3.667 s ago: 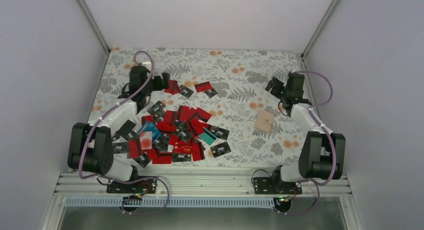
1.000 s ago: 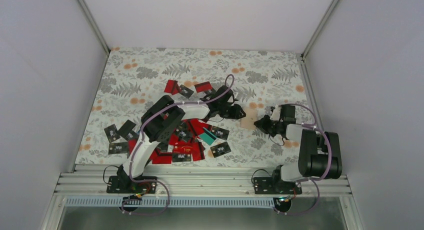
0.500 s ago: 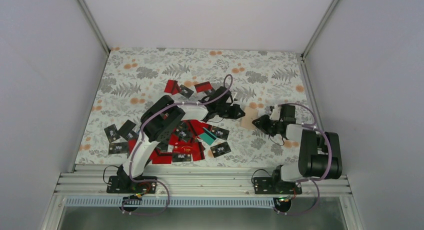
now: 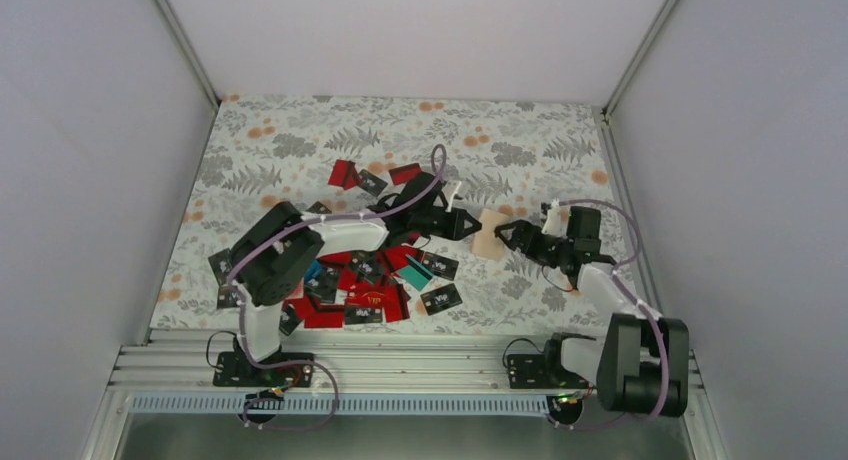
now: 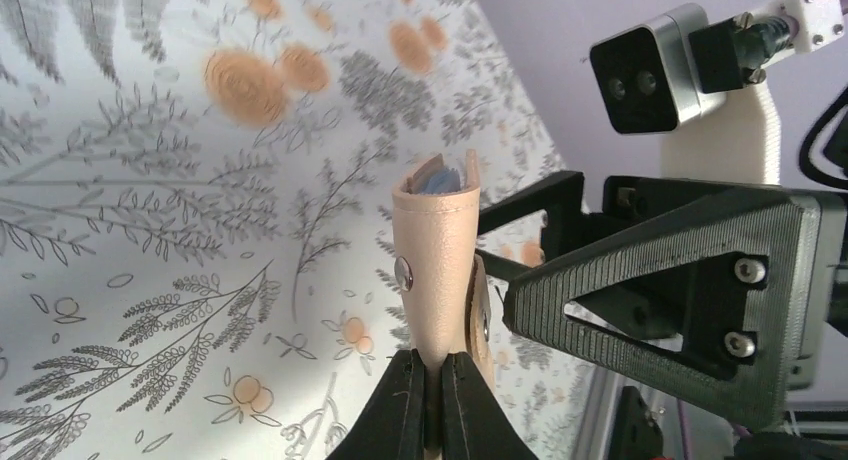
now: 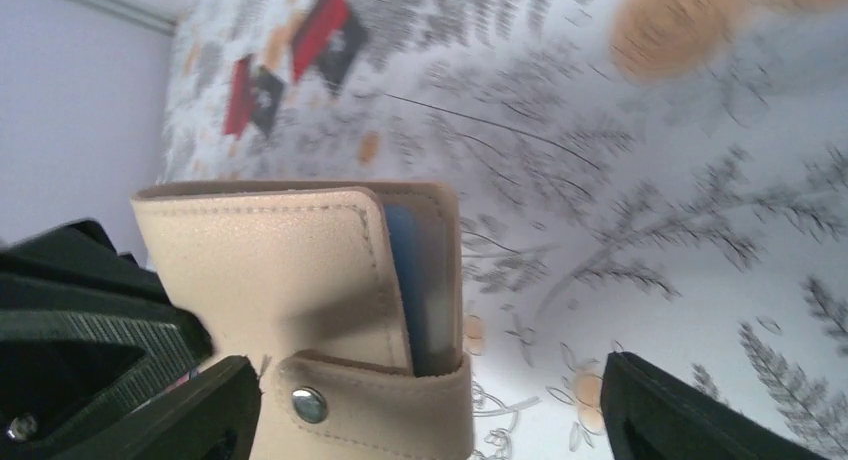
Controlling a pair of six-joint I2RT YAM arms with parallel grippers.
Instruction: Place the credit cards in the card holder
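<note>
The left claw (image 5: 432, 375) is clamping the card holder (image 5: 435, 260); the right claw (image 6: 430, 375) is standing wide apart, its 2 fingers flanking it.

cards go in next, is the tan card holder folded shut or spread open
Folded shut: the flat tan folding card holder has its covers together, blue sleeves showing only at the edge, snap strap across it.

The card holder (image 4: 489, 232) is a tan folding wallet, snapped shut by a studded strap, with pale blue sleeves showing at its edge. It is lifted on edge, pinched in the left hand (image 4: 466, 226), just before the wide-open right hand (image 4: 512, 234). The credit cards (image 4: 365, 272), red, black and teal, lie heaped on the tabletop behind the left hand.
</note>
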